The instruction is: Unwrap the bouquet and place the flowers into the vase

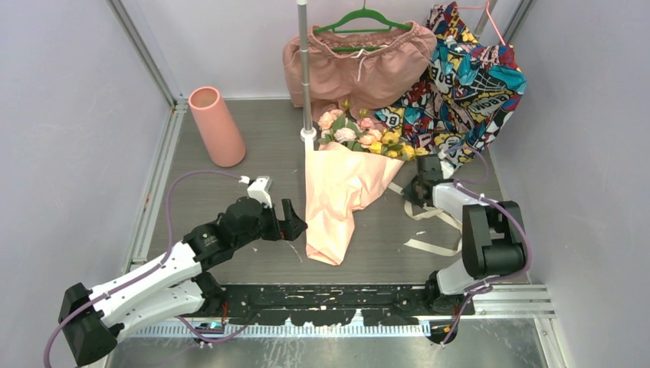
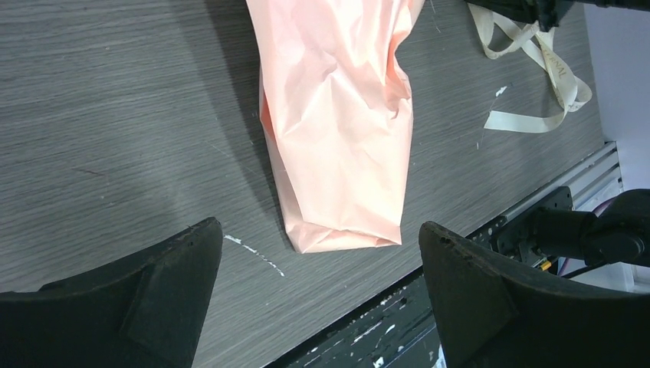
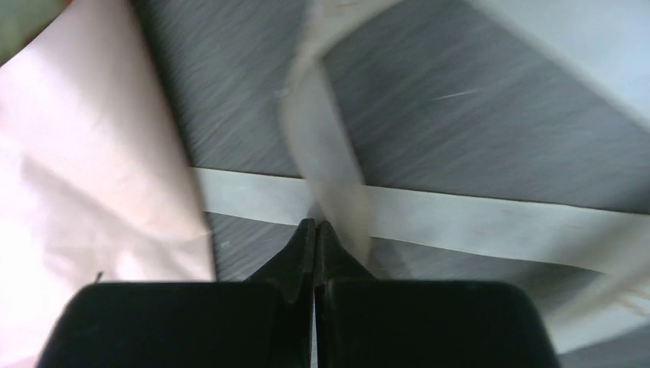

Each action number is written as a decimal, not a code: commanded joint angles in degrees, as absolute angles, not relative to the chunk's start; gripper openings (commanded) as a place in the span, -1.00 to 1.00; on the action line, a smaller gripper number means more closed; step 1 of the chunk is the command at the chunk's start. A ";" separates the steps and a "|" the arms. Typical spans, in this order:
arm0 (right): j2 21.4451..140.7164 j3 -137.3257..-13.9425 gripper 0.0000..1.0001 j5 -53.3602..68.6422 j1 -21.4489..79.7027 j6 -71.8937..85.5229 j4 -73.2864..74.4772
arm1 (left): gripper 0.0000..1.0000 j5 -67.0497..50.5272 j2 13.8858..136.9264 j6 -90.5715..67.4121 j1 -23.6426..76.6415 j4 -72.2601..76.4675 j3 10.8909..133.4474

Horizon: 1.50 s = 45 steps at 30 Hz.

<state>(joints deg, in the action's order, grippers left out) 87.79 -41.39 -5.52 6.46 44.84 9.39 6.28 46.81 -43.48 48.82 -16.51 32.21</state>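
Pole (image 1: 303, 69) — upright beside bouquet (image 1: 337, 192), shorts (image 1: 360, 69) behind.

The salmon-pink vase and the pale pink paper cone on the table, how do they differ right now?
The matte salmon-pink tapered vase stands upright at the far left; the pale pink paper cone lies flat on the grey table. The vase looks smooth; the cone is creased. The vase holds no stems; the cone has pink and yellow flowers spilling from its wide end. Both are pinkish and tapered.
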 commanded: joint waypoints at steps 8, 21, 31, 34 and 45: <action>74.59 -38.09 -0.99 -9.80 -1.67 42.68 16.96 | 0.99 5.82 47.87 -42.89 48.44 -14.25 32.42; 72.66 -56.55 -0.12 -12.61 24.59 39.20 30.72 | 0.99 10.60 53.05 -41.06 47.31 -15.43 34.56; 103.08 -81.97 0.45 -25.36 46.04 37.10 43.57 | 0.99 16.97 40.76 -47.75 35.53 -29.43 32.64; 110.65 -91.27 0.46 -29.34 50.17 37.07 48.00 | 0.99 19.13 36.94 -49.13 34.99 -32.15 30.93; 123.54 -108.86 0.45 -42.46 59.49 38.40 58.16 | 0.99 17.19 38.80 -50.95 33.61 -33.58 29.15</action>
<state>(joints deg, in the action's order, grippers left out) 122.10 -102.78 -34.54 57.32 37.45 52.93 17.34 38.24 -49.58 33.98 -34.33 29.93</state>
